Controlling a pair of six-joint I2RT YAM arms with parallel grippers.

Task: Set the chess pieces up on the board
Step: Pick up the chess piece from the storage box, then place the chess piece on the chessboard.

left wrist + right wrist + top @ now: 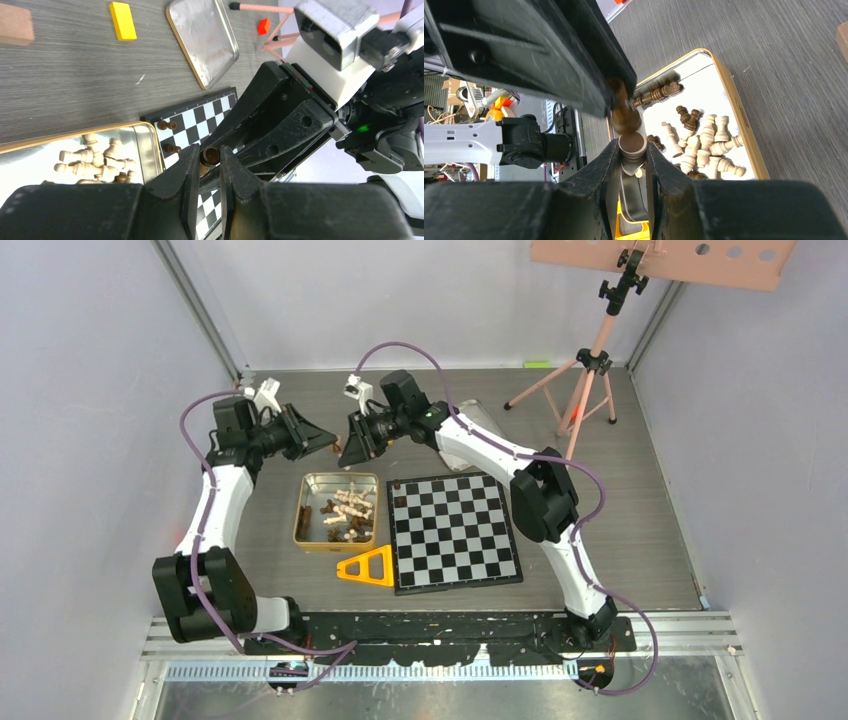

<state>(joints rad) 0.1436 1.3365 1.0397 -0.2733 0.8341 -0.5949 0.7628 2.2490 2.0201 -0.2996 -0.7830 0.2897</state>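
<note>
A dark brown chess piece (210, 156) hangs in the air behind the gold tin (300, 510), gripped by my left gripper only. My left gripper (207, 159) is shut on one end of it. My right gripper (632, 150) faces the left one and is shut on another, pale piece. In the top view the two grippers meet tip to tip, left gripper (328, 443) against right gripper (347, 450). The board (470, 540) lies flat to the right of the tin, with two dark pieces (166, 125) along its left edge. Several pale and dark pieces (345, 512) lie in the tin.
A yellow triangle (368, 568) lies in front of the tin. A silver tin lid (202, 40), a yellow block (122, 20) and a brown wooden cube (15, 24) lie at the back. A pink tripod (590, 370) stands at the back right.
</note>
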